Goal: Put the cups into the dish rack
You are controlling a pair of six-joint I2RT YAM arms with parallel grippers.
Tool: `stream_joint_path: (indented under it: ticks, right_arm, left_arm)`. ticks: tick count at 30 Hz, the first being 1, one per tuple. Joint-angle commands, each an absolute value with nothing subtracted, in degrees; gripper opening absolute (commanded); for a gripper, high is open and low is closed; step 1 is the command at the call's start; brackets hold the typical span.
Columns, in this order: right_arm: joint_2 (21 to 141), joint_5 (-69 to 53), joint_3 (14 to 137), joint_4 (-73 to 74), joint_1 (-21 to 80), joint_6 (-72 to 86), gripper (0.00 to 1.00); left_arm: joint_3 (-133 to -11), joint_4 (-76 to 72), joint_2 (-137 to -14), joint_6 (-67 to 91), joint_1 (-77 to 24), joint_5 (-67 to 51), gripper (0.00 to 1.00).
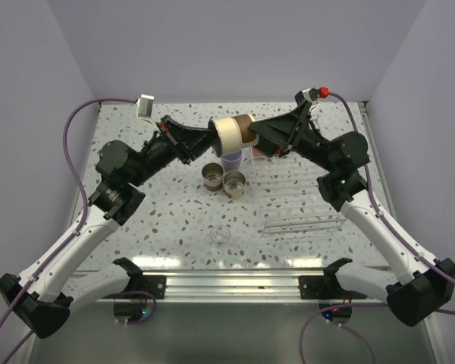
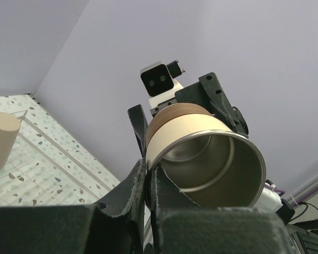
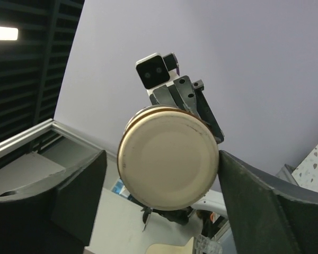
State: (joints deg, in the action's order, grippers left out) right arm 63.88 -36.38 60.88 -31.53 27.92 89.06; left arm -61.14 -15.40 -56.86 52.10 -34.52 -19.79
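My left gripper is shut on the rim of a short beige cup with a shiny metal inside and holds it sideways in the air above the table. In the left wrist view its fingers pinch the cup's wall. My right gripper is open, with its fingers on either side of the cup's base. The right finger is at the cup's edge and the left finger is apart from it. Below stand a lavender cup and two short cups with shiny metal insides. The clear dish rack lies at the right.
A tan cup shows at the left of the left wrist view. A small clear object lies on the speckled table toward the front. Both arms meet over the middle of the table. Walls close the back and sides.
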Motion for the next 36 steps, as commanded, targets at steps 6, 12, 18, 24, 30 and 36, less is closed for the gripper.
stream_joint_path:
  ticks: [6, 12, 18, 24, 30, 36]
  right_arm:
    - [63.6, -35.3, 60.8, -34.2, 28.7, 88.3, 0.5]
    - [62.2, -35.2, 59.7, -30.2, 28.7, 84.9, 0.09]
    - [61.7, -34.0, 59.5, -26.3, 28.7, 82.4, 0.0]
    - [61.3, -33.5, 65.3, -11.5, 25.6, 70.1, 0.0]
    - [62.1, -30.9, 73.4, 12.1, 16.5, 53.6, 0.0]
    - [64.9, -21.5, 82.8, 30.0, 14.8, 37.0, 0.0]
  left_arm:
    - [-61.0, -14.0, -56.6, 50.4, -34.7, -19.9, 0.0]
    - [-61.3, -11.0, -56.8, 49.0, -34.7, -19.4, 0.3]
    - [-61.6, -5.7, -56.0, 47.2, -34.6, -16.7, 0.99]
    - [-62.8, 4.1, -53.7, 43.0, -34.7, -10.7, 1.0]
    - [-67.1, 21.9, -53.2, 38.1, -34.6, 2.7, 1.0]
    - [-66.9, 28.1, -50.5, 35.5, -34.5, 10.2, 1.0]
